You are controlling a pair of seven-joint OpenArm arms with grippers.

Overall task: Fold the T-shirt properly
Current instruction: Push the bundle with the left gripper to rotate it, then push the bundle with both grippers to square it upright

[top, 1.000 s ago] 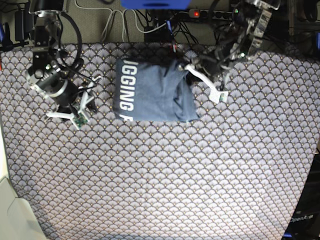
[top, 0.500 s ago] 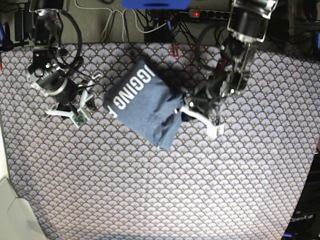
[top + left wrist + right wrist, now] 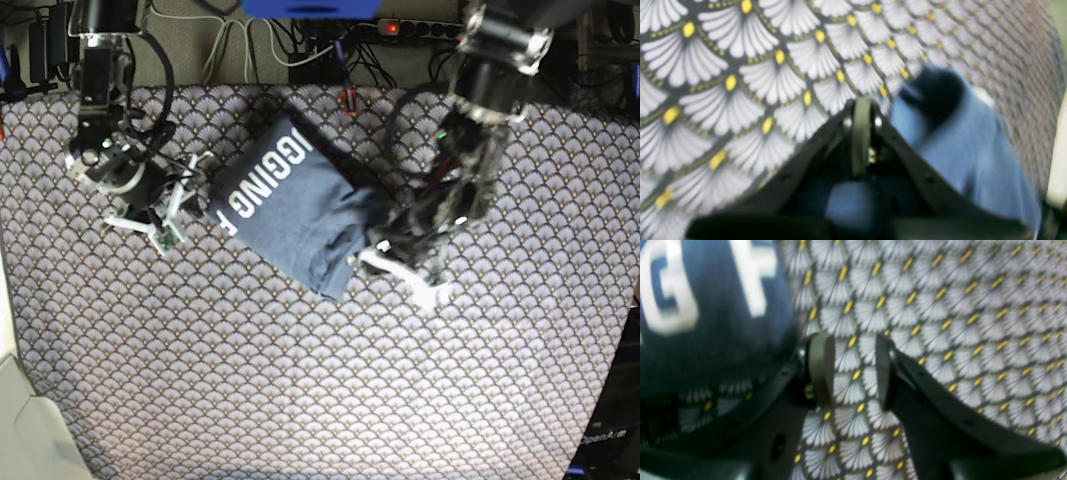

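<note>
The left end effector (image 3: 395, 262) is clenched beside the T-shirt (image 3: 290, 205); a grasp isn't visible. The right end effector (image 3: 853, 368) stands released above the table (image 3: 300, 380). The folded T-shirt lies skewed near the table's far edge; dragging could undo it. Both arms reach down from the far edge.

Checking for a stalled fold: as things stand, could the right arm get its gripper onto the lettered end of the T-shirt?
Probably yes. The right gripper stands open beside the T-shirt, with only bare tablecloth between them. The left gripper is shut at the opposite end and does not block the way.
</note>
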